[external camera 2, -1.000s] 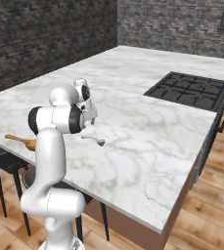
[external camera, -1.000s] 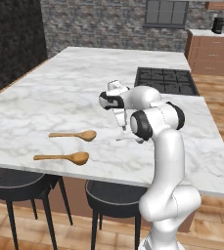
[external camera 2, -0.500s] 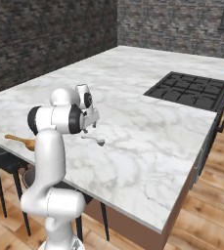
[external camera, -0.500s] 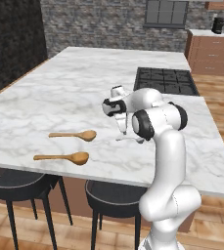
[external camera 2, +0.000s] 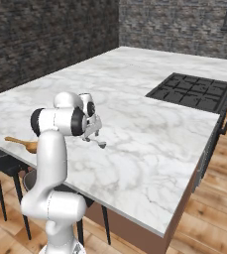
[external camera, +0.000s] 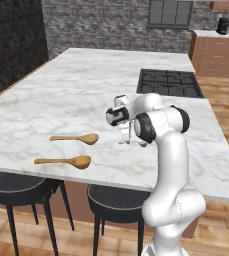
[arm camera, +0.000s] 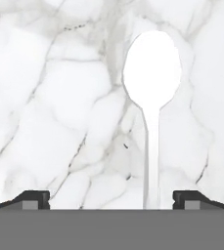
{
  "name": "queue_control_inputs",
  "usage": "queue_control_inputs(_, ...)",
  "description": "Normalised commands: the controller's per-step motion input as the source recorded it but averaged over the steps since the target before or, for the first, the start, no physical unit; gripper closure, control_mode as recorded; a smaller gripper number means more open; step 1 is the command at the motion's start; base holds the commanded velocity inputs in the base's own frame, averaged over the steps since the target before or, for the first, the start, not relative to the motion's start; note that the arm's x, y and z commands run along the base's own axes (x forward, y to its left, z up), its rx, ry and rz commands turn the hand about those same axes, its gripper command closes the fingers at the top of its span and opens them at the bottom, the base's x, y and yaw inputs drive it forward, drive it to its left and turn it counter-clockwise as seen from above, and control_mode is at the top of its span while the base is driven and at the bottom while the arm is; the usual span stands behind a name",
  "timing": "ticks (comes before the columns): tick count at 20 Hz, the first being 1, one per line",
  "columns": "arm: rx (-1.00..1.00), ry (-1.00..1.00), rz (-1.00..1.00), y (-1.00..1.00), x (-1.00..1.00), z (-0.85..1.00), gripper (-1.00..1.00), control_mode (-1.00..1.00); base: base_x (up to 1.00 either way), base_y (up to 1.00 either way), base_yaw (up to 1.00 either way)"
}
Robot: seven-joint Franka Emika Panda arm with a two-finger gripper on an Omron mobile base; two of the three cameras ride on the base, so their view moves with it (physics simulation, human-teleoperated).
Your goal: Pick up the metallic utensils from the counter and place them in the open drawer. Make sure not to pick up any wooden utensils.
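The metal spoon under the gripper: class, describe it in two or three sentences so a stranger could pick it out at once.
Start at the marble counter with the black cooktop and look below the open gripper near the front edge. The metal spoon lies flat there, pale silver with an oval bowl. The two wooden spoons further left are tan, not silver.

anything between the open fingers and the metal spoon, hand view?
Nothing but bare marble counter. The spoon lies flat with its handle running down between the two fingertips, nearer the right-hand one.
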Motion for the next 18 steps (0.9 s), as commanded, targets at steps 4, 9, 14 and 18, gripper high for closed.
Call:
queue_control_inputs(4,0.0,0.07,0.0,-0.03,0.0,-0.19,-1.0,-1.0,0.0,0.0,0.0)
queue_control_inputs(9,0.0,0.03,0.0,-0.05,0.0,-0.21,-1.0,-1.0,0.0,0.0,0.0)
queue_control_inputs(14,0.0,0.0,0.0,-0.01,0.0,-0.36,-1.0,-1.0,0.0,0.0,0.0)
queue_control_inputs(18,0.0,-0.03,-0.02,-0.11,-0.33,-0.22,-1.0,-1.0,0.0,0.0,0.0)
